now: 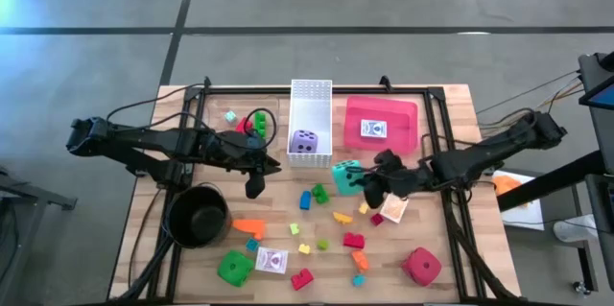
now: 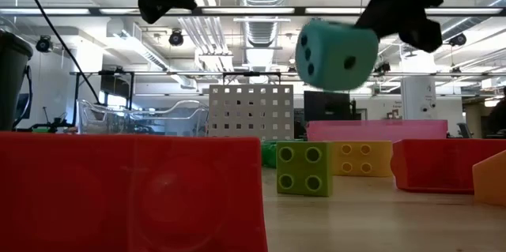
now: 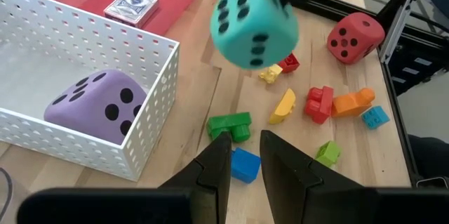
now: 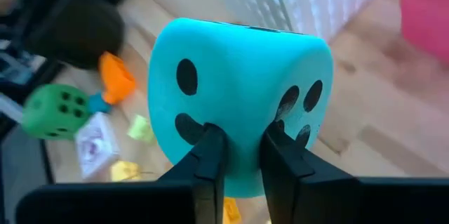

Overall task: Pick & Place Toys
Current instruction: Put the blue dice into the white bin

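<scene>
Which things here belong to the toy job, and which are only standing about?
Job:
teal die, held in the right gripper
purple die in the white basket
red die
green die
bricks
card pack in the red tray

Not the job:
black pot

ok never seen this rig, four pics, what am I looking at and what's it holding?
Two robot arms at a wooden table, seen from four cameras: overhead, table level, and one on each wrist. The right gripper is shut on the teal die and holds it in the air, as the table-level view shows. The left gripper hangs above the table holding nothing, fingers slightly apart. A purple die sits in the white perforated basket, a card pack in the red tray. Loose on the table: a green die, a red die, small building bricks, and a black pot.
</scene>
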Available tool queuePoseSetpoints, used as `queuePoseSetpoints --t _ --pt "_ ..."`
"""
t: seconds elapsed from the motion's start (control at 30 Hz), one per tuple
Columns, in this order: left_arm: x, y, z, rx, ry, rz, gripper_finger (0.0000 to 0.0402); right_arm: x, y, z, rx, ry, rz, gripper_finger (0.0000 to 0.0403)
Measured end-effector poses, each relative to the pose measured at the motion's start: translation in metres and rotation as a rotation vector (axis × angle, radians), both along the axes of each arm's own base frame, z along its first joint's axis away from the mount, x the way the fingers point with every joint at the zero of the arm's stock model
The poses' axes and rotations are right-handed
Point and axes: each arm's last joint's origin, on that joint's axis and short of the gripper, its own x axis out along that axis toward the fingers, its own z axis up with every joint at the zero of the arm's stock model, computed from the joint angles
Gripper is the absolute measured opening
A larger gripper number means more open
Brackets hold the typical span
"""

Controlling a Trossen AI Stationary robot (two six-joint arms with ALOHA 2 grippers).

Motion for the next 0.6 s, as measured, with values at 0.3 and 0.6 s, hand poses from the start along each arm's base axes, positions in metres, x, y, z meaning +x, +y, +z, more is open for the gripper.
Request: queuePoseSetpoints --t 0.3,0.6 --pt "0.000 0.000 0.000 0.000 0.000 0.000 0.0081 -0.012 -0.017 0.032 -0.178 -0.157 0.006 0.0038" --pt "0.000 0.000 0.000 0.000 0.000 0.000 0.0081 -0.007 -0.054 0.038 -0.337 -0.124 -0.029 0.0035"
